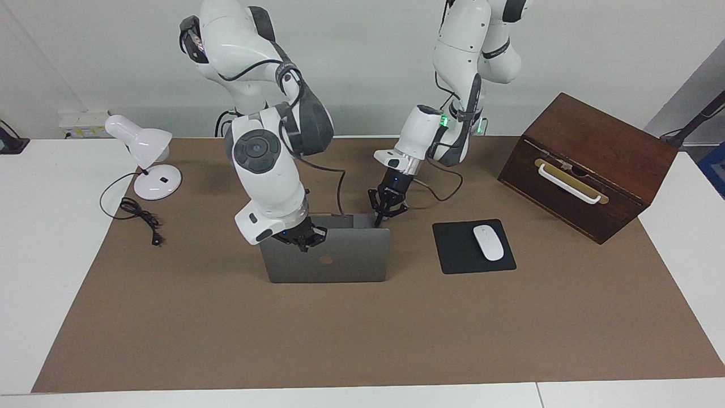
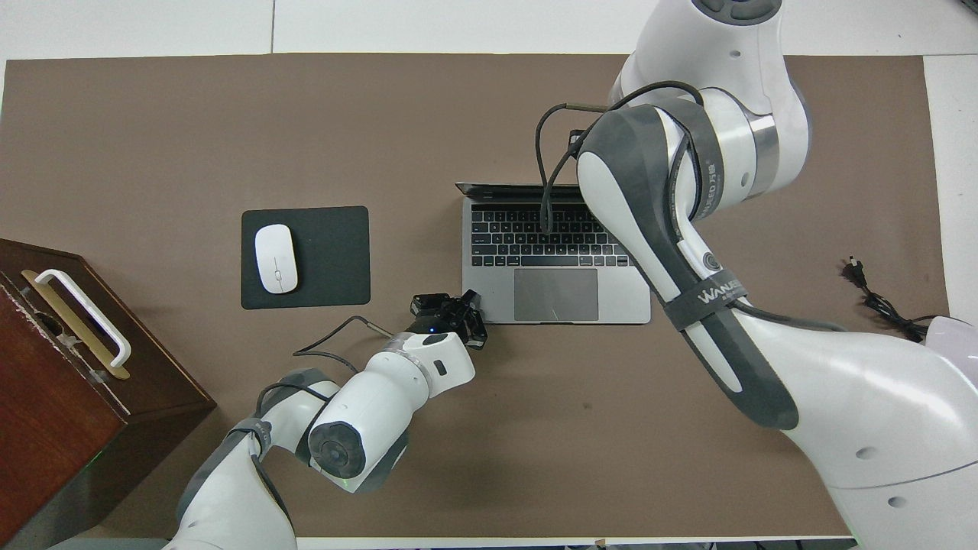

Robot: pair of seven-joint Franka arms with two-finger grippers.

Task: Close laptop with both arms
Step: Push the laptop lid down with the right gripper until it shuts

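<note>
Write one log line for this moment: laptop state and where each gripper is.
laptop: open, lid about upright | right gripper: against lid's back, near top edge | left gripper: at base corner nearer robots | task: not done

I can read one word — "WANJEE", white letters on the dark grey strap (image 2: pixel 707 294) round the right arm (image 2: pixel 764 336), partly cut off — and I see the dark apple logo (image 1: pixel 325 259) on the laptop (image 1: pixel 334 263) lid.
</note>
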